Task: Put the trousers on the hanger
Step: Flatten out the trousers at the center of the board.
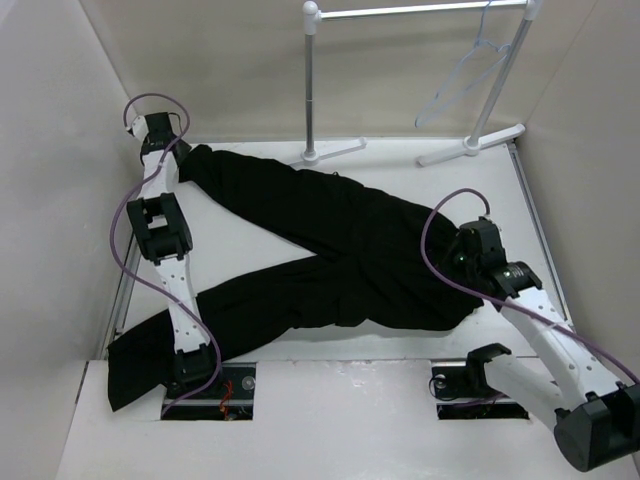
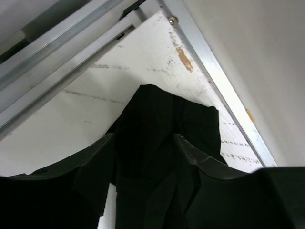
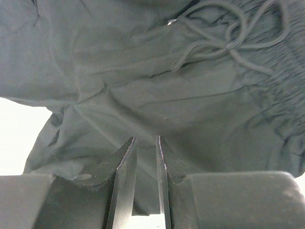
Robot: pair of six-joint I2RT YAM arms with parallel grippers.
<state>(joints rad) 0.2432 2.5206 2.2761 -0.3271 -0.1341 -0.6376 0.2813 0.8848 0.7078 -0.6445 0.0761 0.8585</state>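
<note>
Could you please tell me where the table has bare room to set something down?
Bare white table shows in the wedge between the legs of the black fabric trousers, in the back patch between waistband and white metal rack feet, and in a narrow near strip. Crowded: the back-left corner at the left pincer, and the right pincer by the waistband.

Left arm stretches far forward, right arm bends inward, both jaws partly open.

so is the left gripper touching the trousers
Touching. In the left wrist view the trousers bunch inside the left gripper, with fabric pressed against both jaws.
</note>
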